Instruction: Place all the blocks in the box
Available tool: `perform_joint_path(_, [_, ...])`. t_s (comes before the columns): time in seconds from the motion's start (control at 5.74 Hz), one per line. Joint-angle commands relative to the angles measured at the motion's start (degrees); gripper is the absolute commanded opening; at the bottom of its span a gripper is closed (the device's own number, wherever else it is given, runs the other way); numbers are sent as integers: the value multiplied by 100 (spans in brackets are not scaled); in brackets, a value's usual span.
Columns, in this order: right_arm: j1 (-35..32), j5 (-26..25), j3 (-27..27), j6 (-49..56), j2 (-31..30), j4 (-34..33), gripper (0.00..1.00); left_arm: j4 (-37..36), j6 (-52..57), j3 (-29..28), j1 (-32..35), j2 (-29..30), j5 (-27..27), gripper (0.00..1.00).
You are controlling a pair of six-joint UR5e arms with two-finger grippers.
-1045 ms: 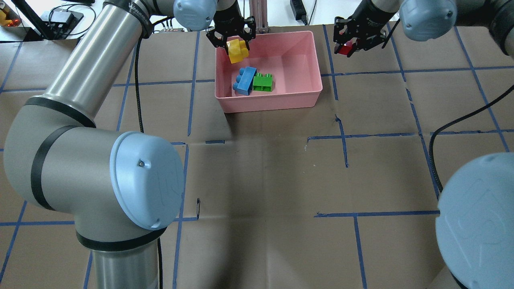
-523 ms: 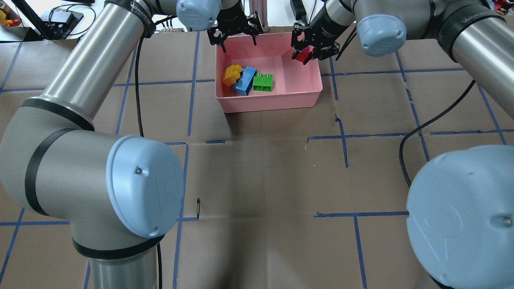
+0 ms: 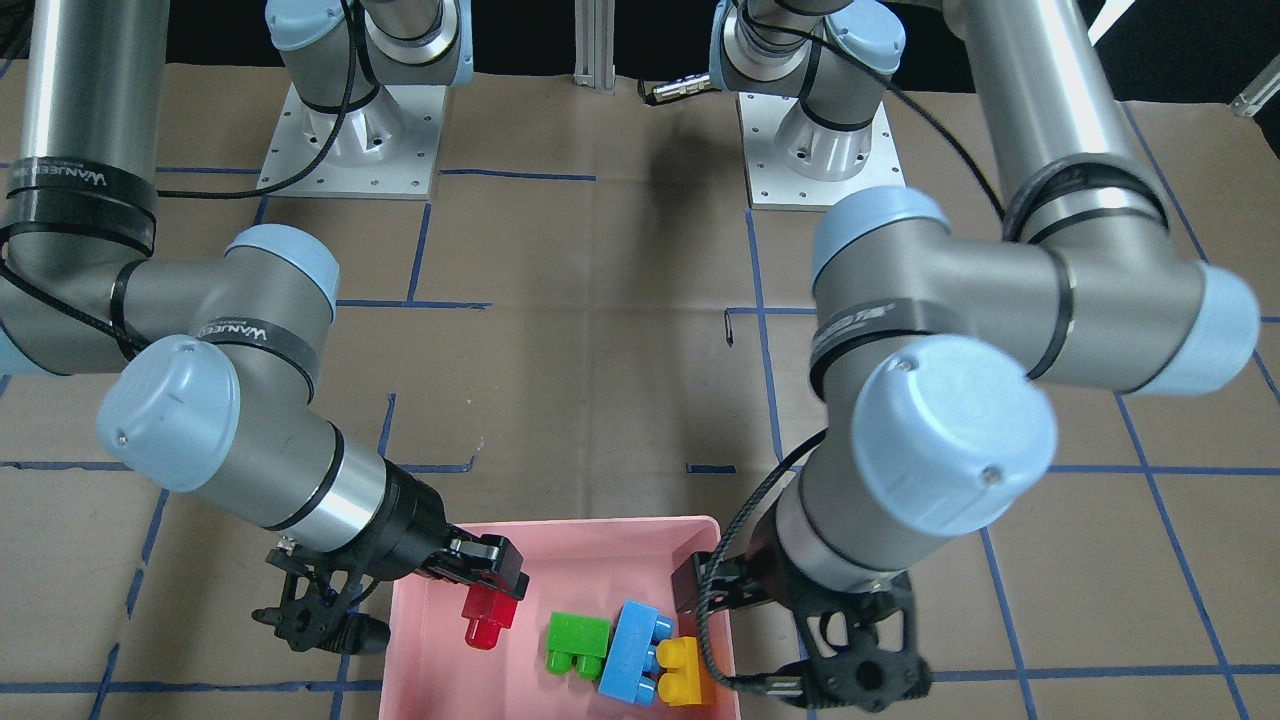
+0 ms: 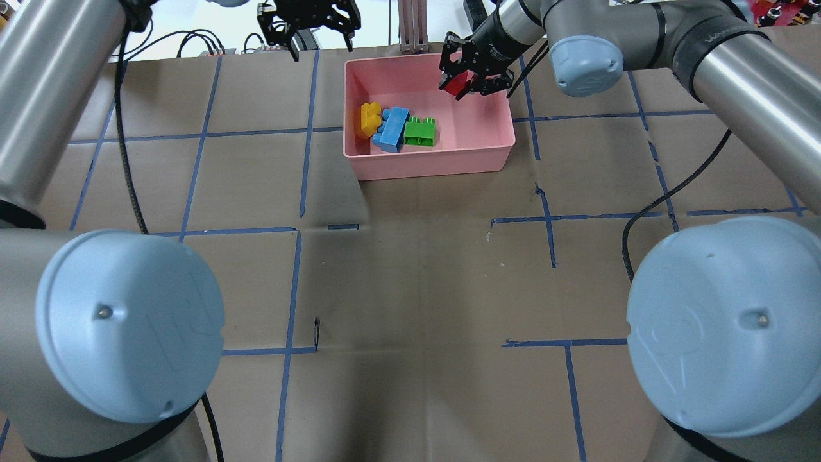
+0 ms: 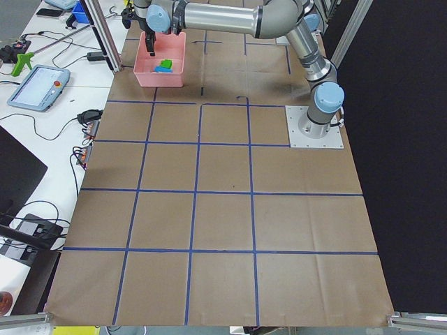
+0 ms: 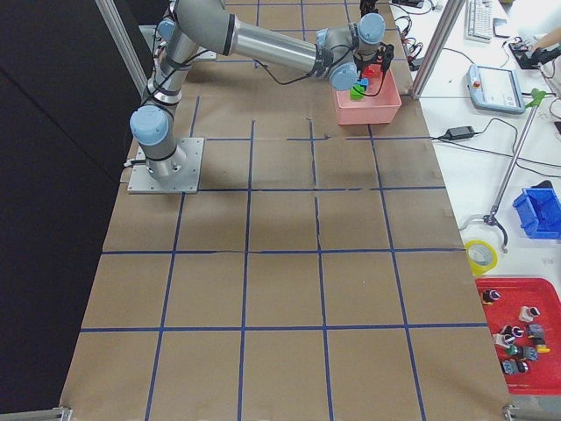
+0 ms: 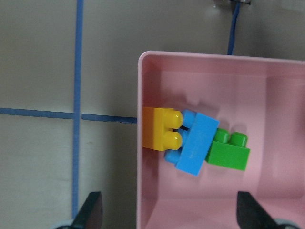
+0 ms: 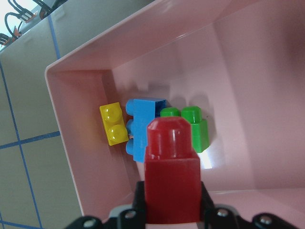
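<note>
From across the desk (image 3: 600, 380) I count four bricks and one pink box (image 3: 560, 532). My right pincer (image 3: 488, 598) is clamped on the red brick (image 3: 487, 620), held above the floor over the left part of the box in this view. The green brick (image 3: 577, 640), blue brick (image 3: 632, 652) and yellow brick (image 3: 683, 672), one of each, lie inside in a touching row. My left pincer (image 3: 862, 675) hangs outside, just beside the box's right wall.

From overhead, the red brick sits over the far right part of the box. The other three lie at its near left, and my left pincer is beyond the far left corner.

From the left end, the box stands at the far end of the desk, which is brown paper gridded with blue tape (image 5: 199, 192). A teach pendant (image 5: 38, 87) lies on a white bench alongside.

From the right end, a bench carries one blue bin (image 6: 539, 213), one red tray (image 6: 517, 338) of small parts and one tape roll (image 6: 478, 257).

My left wrist view shows my fingers (image 7: 93, 210) wide apart with nothing between them. The yellow brick lies against the wall and the blue one is tilted.

My right wrist view shows the red brick gripped in the foreground, above the three.
</note>
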State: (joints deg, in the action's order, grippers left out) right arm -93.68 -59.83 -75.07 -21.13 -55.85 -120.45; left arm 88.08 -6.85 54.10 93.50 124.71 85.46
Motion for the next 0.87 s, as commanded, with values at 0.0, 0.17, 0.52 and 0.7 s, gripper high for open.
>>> perform_joint_path(0.0, [-72,-20,185,4,162,47,99,218,316,1052,-227,-1110,15,100])
perform_joint_path(0.17, [-63,-37,186,47,153,74,100,201,359,1667,-262,-1682,163,100])
perform_joint_path(0.52, [15,-116,169,257,31,118,100,218,491,2252,-245,-2449,393,100])
perform_joint_path(0.7, [190,-500,177,955,-126,596,100,201,570,2332,-245,-2556,575,100])
